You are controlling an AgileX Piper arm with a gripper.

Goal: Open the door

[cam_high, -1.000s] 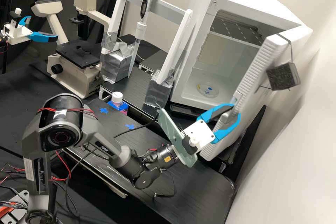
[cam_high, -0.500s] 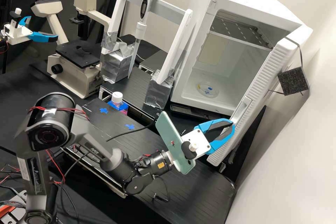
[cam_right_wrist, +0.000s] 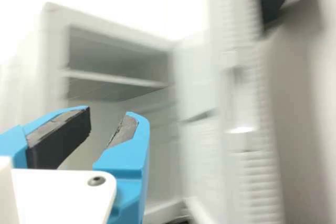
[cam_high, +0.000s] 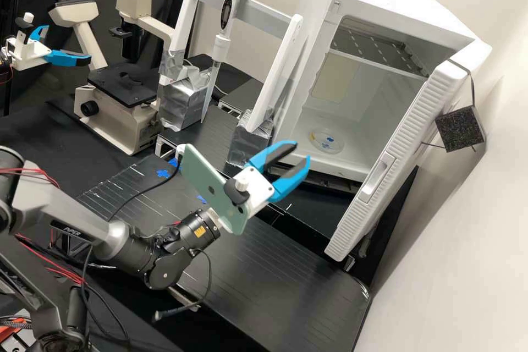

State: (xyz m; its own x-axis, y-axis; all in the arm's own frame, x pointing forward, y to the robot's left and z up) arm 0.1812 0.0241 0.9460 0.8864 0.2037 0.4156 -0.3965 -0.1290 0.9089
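So, going left to right in the high view: the grey arm (cam_high: 129, 245) comes in from the left, with a green phone-looking thing (cam_high: 212, 187) mounted by its wrist. Next is the gripper (cam_high: 302, 152), blue fingers spread apart with nothing between them, pointing roughly at the front of the white fridge (cam_high: 308, 44). Then there's a decent gap, and then the door (cam_high: 410, 132), over on the right and already wide open. Its long side slants, top end up by the fridge and bottom end down toward the bench (cam_high: 286, 286), with the handle (cam_high: 377, 177) partway along that edge. So the handle is off to the right of the fingers and a bit lower in that view, well apart from them, no contact at all. Honestly, looks like the job's done, or near enough. I'd say the arm just needs to back off leftward, away from the door. If anyone wants it wider, the gripper would have to go right, and a careless swing could knock it partly closed.
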